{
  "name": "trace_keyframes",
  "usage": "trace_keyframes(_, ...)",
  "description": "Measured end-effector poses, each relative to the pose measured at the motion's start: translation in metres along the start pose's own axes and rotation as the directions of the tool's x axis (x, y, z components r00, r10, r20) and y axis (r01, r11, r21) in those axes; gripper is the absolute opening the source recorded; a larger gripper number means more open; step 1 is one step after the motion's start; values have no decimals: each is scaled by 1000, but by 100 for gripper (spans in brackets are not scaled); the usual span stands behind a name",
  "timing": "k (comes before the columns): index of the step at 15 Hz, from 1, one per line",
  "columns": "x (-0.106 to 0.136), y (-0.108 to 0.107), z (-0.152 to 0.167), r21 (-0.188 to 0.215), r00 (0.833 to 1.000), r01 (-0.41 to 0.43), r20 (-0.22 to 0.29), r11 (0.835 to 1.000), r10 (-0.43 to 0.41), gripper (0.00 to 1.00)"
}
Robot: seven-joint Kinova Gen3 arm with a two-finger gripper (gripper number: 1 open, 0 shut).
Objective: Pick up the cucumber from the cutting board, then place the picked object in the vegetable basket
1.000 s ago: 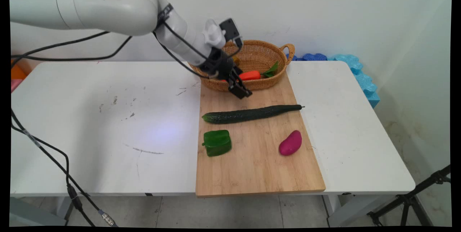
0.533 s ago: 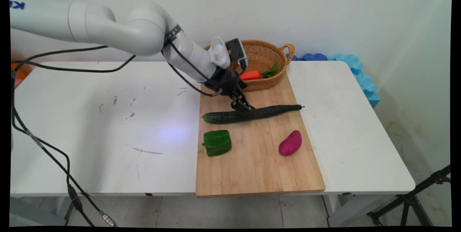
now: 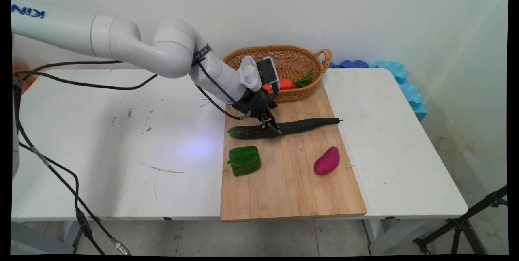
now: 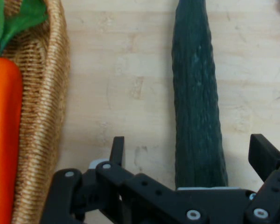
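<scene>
The gripper [image 4: 189, 161] is spread wide around the long cucumber [image 3: 279, 128] (firm, bumpy, probably light); its middle looks best to hold.

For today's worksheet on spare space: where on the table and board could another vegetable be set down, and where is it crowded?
The table left of the board lies bare. The board's near part is free, in front of the pepper and the purple vegetable. It is crowded at the far end, where the hand straddles the cucumber beside the basket with its carrot.
</scene>
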State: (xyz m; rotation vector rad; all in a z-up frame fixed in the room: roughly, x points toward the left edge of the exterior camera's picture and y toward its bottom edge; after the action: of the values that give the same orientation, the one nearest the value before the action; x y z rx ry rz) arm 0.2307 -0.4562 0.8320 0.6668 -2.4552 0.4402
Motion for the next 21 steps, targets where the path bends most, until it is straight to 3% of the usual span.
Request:
trace_keyframes(6,-6,2,12,4,1000,-14,21,1000,14,100)
trace_keyframes(7,-7,2,14,5,1000,-16,25,1000,16,0)
trace_keyframes(15,-11,8,18,-16,999,-31,38,999,31,0)
trace_keyframes(21,9,2,6,-14,999,-38,1,999,38,0)
